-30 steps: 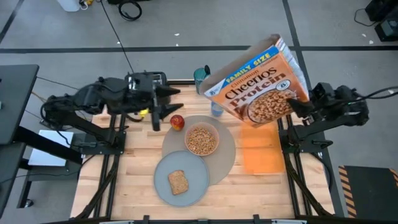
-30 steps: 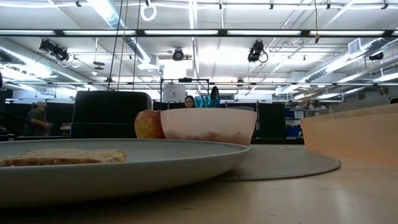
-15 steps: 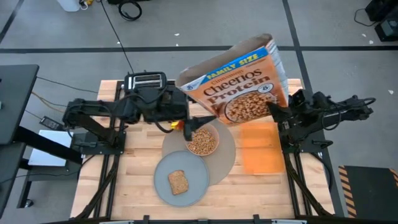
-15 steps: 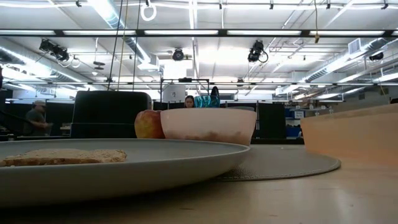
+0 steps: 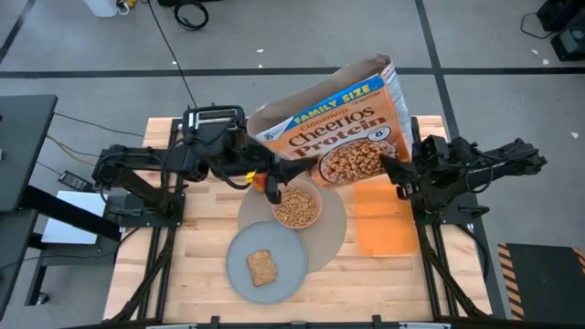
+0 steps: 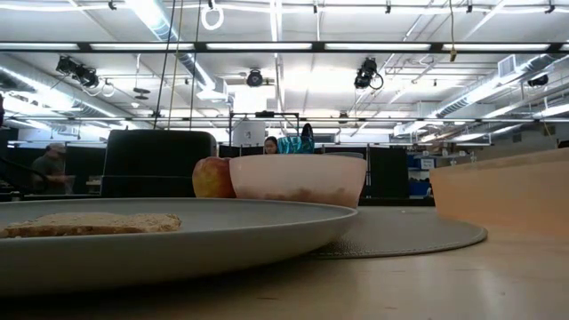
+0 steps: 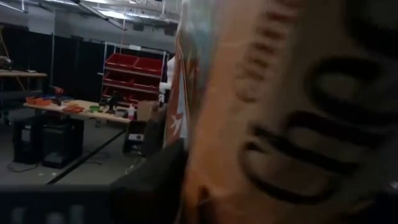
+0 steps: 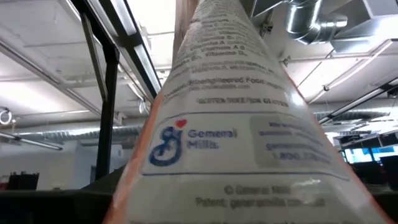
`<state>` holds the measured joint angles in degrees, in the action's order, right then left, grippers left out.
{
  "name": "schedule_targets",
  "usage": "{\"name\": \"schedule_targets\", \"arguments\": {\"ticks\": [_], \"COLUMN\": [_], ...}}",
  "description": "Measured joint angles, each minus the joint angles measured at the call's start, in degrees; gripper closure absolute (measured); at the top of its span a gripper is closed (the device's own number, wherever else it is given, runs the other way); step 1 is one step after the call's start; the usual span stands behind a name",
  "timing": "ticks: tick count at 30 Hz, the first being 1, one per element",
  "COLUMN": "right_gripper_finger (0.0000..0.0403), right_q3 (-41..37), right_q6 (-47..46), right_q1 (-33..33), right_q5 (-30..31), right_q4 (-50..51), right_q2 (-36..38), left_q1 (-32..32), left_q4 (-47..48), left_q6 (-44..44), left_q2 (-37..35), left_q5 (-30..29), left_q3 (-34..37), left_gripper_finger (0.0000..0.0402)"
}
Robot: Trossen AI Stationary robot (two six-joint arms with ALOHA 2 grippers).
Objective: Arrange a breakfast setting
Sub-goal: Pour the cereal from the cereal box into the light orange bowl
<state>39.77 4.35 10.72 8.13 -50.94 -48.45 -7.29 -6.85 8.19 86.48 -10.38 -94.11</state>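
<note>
My right gripper [image 5: 395,172] is shut on a tilted orange cereal box [image 5: 329,128], held in the air over the far side of the pink bowl [image 5: 297,206], which holds cereal. My left gripper [image 5: 267,178] is at the box's lower left corner, close against its front face [image 7: 292,112]. The bowl stands on the round placemat [image 5: 334,233]. The grey plate [image 5: 239,274] holds a toast slice [image 5: 262,267]. The red apple [image 6: 213,177] shows beside the bowl in the low view. The spoon and the blue cup are hidden. My right gripper holds the cereal box at its lower right corner [image 5: 384,164], coming level from the table's right side. Its wrist view looks along the box's narrow side panel [image 8: 230,186], and the fingers themselves do not show. The box is lifted clear, front face up.
The orange rectangular mat [image 5: 384,224] lies right of the placemat. The black toaster [image 5: 215,119] stands at the far left of the table. People show in the room beyond the table in the low view.
My right gripper has carried the cereal box toward the table's left, from over the orange mat to over the bowl, and the box has turned a little. My left gripper has moved right from beside the toaster to the box's lower left corner, over the apple.
</note>
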Motion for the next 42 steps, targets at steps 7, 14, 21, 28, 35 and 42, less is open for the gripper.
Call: {"name": "schedule_targets", "arguments": {"ticks": [7, 14, 21, 28, 35, 42], "right_gripper_finger": [0.0102, 0.0059, 0.0047, 0.0059, 0.0068, 0.0072], "right_q3": [0.0, 0.0, 0.0, 9.1, 28.0, 48.6], "right_q6": [3.0, 4.4, 4.4, 7.2, 13.5, 16.4], "right_q1": [0.0, 0.6, 0.6, 5.2, 8.9, 11.1], "right_q5": [-1.6, -1.8, 2.5, 14.4, 19.8, 24.3], "right_q4": [4.2, 15.1, 33.0, 42.0, 43.5, 43.3], "right_q2": [0.1, 3.1, 8.7, 5.6, -11.7, -29.5], "left_q1": [0.2, 0.1, 0.0, -0.1, -0.2, -4.5], "left_q4": [5.4, 17.3, 40.4, 56.1, 64.4, 58.7], "left_q6": [-1.0, -1.8, -1.1, -1.5, -9.2, -17.5], "left_q2": [-1.7, -6.6, -15.6, -20.9, -21.8, -26.1], "left_q5": [0.5, 0.8, 7.5, 17.0, 25.7, 42.1], "left_q3": [0.0, 0.0, 0.0, 0.0, 0.0, 9.8], "left_gripper_finger": [0.0370, 0.0379, 0.0389, 0.0390, 0.0391, 0.0391]}}
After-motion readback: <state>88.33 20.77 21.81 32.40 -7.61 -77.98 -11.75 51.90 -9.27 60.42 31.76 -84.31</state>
